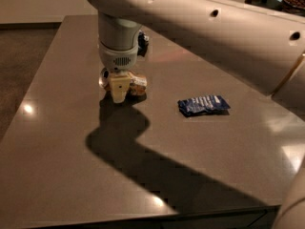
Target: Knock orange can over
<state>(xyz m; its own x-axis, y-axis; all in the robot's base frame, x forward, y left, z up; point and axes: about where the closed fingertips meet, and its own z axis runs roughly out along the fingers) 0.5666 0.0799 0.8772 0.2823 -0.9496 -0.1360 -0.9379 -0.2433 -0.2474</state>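
The arm (214,27) reaches in from 2 o'clock across the top of the view, with its wrist turned straight down over the grey surface (57,142). The end effector (119,88) hangs low, right against the orange can (138,84), which shows at its 3 o'clock. I cannot tell whether it is clenched or released. A blue packet (202,105) lies well apart, at the can's 3 o'clock.
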